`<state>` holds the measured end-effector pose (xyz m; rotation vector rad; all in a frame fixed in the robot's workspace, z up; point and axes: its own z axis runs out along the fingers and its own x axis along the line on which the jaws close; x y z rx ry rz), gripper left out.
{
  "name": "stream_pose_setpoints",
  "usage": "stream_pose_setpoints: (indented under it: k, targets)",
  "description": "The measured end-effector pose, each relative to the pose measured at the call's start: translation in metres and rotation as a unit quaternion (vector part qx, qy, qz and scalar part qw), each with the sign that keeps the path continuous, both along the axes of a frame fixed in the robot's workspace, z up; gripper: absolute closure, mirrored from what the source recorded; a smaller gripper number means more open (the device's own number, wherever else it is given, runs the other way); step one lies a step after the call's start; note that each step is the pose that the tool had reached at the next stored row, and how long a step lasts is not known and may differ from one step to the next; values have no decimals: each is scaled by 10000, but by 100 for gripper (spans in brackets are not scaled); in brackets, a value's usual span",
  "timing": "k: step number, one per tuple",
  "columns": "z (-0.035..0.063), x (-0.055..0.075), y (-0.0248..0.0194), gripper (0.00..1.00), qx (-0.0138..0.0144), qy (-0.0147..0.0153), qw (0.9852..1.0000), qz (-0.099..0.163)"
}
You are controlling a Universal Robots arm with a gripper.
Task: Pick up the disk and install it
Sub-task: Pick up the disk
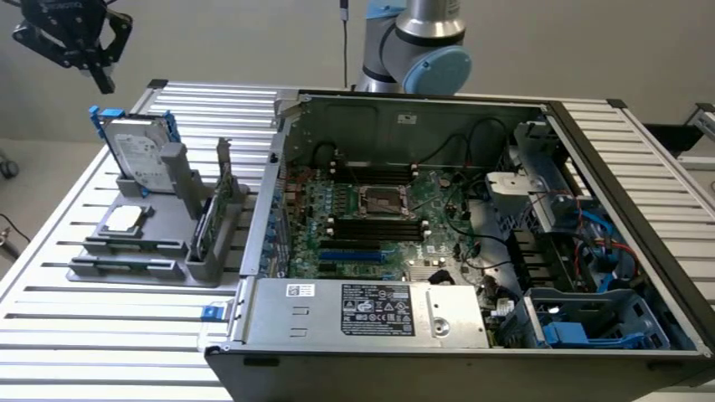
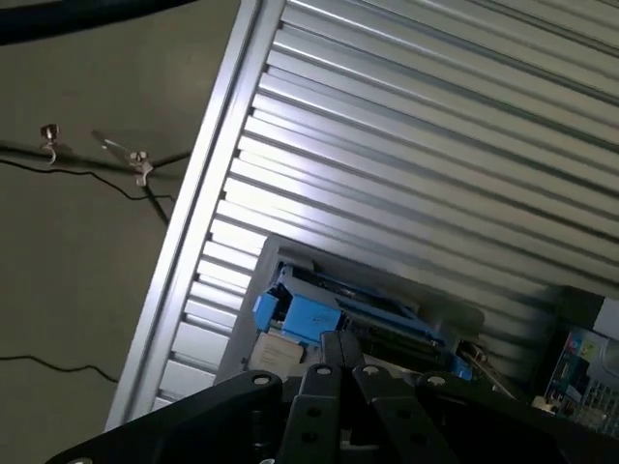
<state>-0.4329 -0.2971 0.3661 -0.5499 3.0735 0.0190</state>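
The disk point(image 1: 140, 155) is a flat silver-grey drive with a white label, framed in blue plastic. It stands on edge in a grey rack point(image 1: 134, 251), at the exterior view's left of the open computer case point(image 1: 447, 117).

The pincer point(image 1: 103, 82) hangs over the desk's point(image 1: 90, 352) far corner, on the exterior view's left. Below it and apart from it, the disk point(image 1: 140, 151) stands upright in the rack point(image 1: 129, 272), at the rack's end nearest the pincer. Farther from the pincer, the chip point(image 1: 123, 219) lies flat on the rack. The memory stick point(image 1: 204, 226) stands on edge beside the chip, on the side away from the pincer. Beyond the rack, well apart from the pincer, the open computer case point(image 1: 447, 117) lies on the desk, with the arm's base point(image 1: 419, 50) behind it.
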Motion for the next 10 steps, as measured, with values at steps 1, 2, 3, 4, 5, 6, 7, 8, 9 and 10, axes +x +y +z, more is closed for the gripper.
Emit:
stream_pose_setpoints:
  k: [1,2,3,4,5,6,7,8,9,10]
  targets:
    - [-3,0,0,89,0,0,10000,93]
    - [-6,0,0,89,0,0,9998,183]
    - [-9,0,0,89,0,0,9996,273]
    - [-11,0,0,89,0,1,9993,363]
    - [-14,0,0,89,0,1,9989,461]
    - [-17,0,0,89,0,0,9985,551]
    - [-20,0,0,89,0,0,9980,640]
    - [-23,0,0,89,0,0,9973,731]
    - [-26,0,0,89,0,0,9967,817]
    - [-29,0,0,89,0,0,9958,914]
